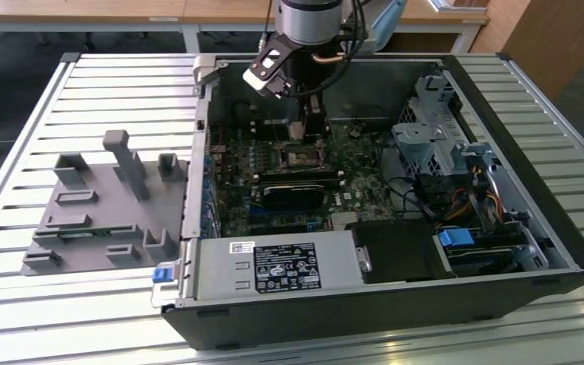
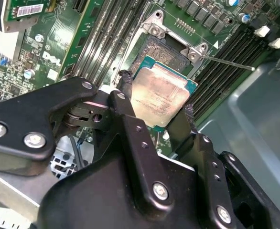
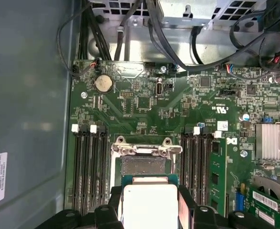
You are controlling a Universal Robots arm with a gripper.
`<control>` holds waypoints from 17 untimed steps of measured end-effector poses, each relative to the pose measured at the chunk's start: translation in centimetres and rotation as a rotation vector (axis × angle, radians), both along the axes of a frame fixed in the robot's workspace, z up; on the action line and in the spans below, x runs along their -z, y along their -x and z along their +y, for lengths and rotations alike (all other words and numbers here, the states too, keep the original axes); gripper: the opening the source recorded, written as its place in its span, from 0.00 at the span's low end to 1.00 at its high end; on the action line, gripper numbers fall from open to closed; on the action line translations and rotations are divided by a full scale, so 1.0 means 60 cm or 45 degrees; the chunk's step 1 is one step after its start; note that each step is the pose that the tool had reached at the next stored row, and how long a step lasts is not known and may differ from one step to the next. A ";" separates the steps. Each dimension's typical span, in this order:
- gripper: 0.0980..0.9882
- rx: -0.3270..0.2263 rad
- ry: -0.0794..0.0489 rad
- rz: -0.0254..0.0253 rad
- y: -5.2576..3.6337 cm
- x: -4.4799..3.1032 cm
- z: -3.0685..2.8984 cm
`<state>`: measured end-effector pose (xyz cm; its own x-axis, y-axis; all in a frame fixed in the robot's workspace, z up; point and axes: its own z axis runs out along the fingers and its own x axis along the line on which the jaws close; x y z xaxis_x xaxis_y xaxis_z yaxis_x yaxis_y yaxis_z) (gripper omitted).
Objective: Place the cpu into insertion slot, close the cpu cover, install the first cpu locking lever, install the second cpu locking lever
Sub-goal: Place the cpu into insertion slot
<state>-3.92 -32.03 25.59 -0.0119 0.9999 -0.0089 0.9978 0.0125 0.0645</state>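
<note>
Your gripper (image 2: 156,95) is clenched on the cpu (image 2: 165,88), with 1 finger (image 2: 124,85) on each of 2 opposite edges. The cpu hangs level over the insertion slot (image 2: 165,51), covering part of it; you cannot tell whether they touch. Memory slots (image 2: 106,43) flank the insertion slot.

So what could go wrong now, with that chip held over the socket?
The gripper holds the cpu by two edges above the open insertion slot. If it comes down offset or tilted, it might sit crooked and harm the slot's contacts. Held by thin edges, it could also slip.
</note>
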 end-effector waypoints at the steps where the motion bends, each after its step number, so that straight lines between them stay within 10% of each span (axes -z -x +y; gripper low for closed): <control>1: 0.50 0.000 0.000 0.0000 0.000 0.003 0.0000; 17: 0.50 0.029 0.000 -0.0001 0.001 0.051 0.0043</control>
<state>-3.95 -31.77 22.54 0.0109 0.9999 -0.0091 0.9979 -0.0103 0.0646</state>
